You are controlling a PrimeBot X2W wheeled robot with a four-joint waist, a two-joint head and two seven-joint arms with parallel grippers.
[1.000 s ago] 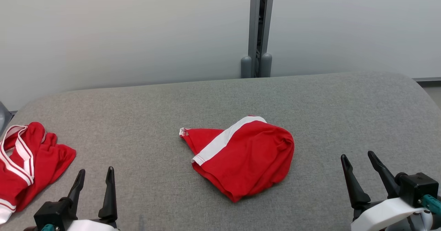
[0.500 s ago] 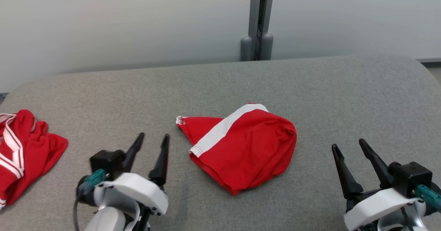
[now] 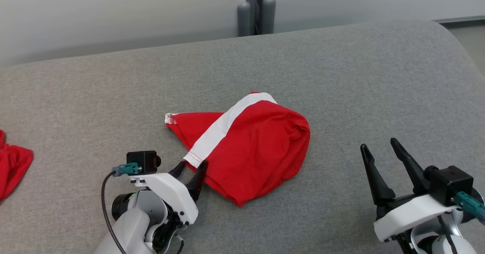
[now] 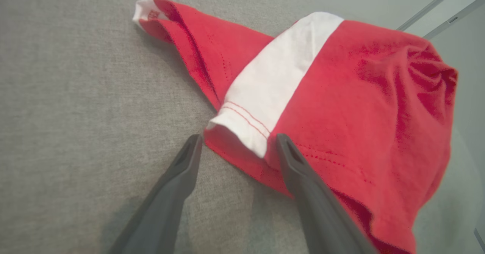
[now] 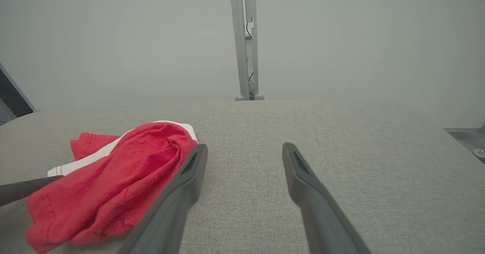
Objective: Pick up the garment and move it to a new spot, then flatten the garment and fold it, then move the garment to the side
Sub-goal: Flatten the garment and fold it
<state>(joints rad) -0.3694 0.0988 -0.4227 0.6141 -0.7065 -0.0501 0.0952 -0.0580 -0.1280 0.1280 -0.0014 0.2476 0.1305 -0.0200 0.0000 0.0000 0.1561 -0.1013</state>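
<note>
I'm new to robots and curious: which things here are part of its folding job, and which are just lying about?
In the job:
red garment mid-table, white stripe
left jaws, open around its hem corner
grey table

Lying about:
second red garment at the left edge
right jaws, open, idle
grey post behind

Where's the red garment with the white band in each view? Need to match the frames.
Head view: red garment at centre, with the open left gripper at its near-left hem.
Left wrist view: red garment spans centre to right, its hem corner between the open fingertips.
Right wrist view: red garment at lower left, left of the open right gripper.
Shared landmark: its white band.
</note>
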